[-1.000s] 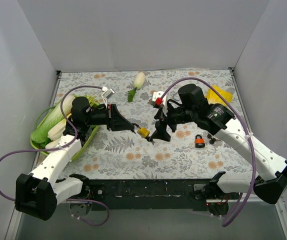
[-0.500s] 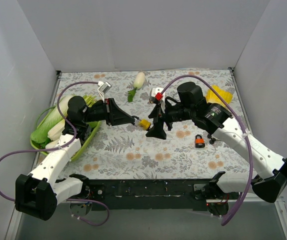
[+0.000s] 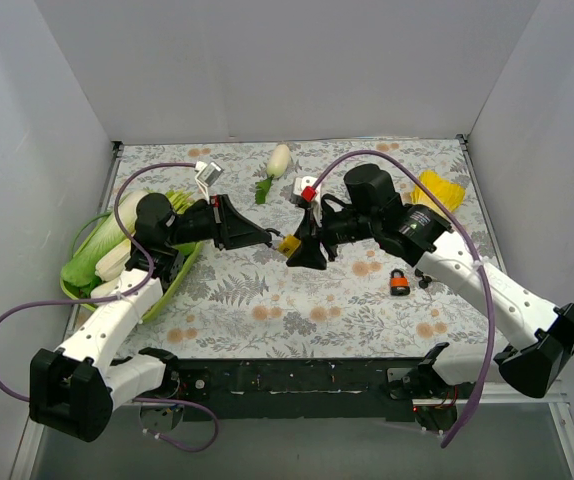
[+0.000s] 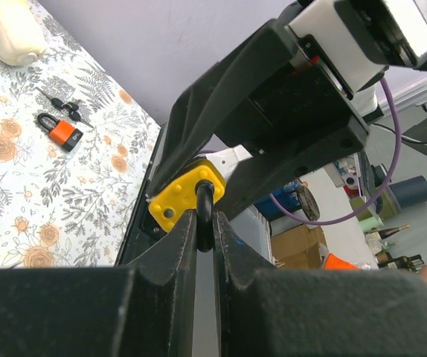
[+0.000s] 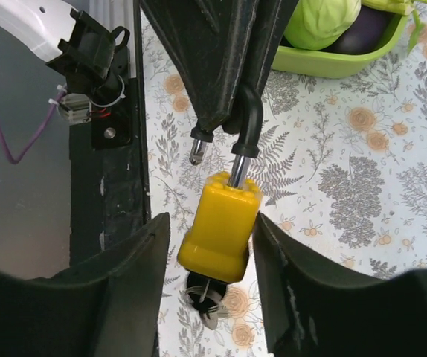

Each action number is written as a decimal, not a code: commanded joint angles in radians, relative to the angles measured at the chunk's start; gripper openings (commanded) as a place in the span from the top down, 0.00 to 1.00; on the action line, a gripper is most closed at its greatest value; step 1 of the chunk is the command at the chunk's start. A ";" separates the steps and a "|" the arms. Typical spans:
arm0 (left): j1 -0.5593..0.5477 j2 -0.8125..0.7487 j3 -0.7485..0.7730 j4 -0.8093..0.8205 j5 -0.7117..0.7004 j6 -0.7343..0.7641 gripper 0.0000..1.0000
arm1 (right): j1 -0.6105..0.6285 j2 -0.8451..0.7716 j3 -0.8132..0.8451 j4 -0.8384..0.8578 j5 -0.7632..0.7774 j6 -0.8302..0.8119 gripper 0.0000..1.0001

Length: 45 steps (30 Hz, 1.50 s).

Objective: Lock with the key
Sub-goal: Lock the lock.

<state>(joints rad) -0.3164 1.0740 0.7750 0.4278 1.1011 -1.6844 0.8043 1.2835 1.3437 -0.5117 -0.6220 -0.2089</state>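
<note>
Colours I am seeing
My fingers (image 5: 124,290) are showing black, the near padlock (image 5: 221,227) yellow, the far padlock (image 3: 399,284) orange, the bowl (image 5: 332,65) green; the cloth (image 3: 267,310) is wearing grey ferns and orange blooms.

Bright, even diffuse light, soft faint shadows, top view sharp, left wrist's own fingers (image 4: 154,282) blurred.

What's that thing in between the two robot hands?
A yellow padlock. The left hand pinches its metal loop, and the right hand has its fingers either side of the body. The right wrist view shows it best.
</note>
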 commanded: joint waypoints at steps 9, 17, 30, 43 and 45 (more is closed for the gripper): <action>-0.010 -0.025 0.073 -0.208 0.095 0.268 0.91 | 0.001 0.020 0.045 -0.004 -0.111 0.026 0.99; -0.010 -0.012 0.274 -0.797 0.095 0.966 0.41 | -0.024 -0.027 0.046 -0.141 -0.191 -0.072 0.99; -0.061 -0.074 0.247 -0.822 0.099 1.123 0.48 | -0.022 0.022 0.123 -0.310 -0.271 -0.260 0.99; -0.190 -0.040 0.282 -0.874 0.020 1.169 0.58 | -0.002 0.043 0.137 -0.358 -0.240 -0.300 0.99; -0.211 -0.032 0.285 -0.879 -0.001 1.167 0.63 | 0.003 0.046 0.143 -0.360 -0.231 -0.300 0.99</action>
<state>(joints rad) -0.4953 1.0397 1.0245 -0.4278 1.1366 -0.5385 0.7940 1.3308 1.4307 -0.8768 -0.8360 -0.4873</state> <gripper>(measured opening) 0.411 0.406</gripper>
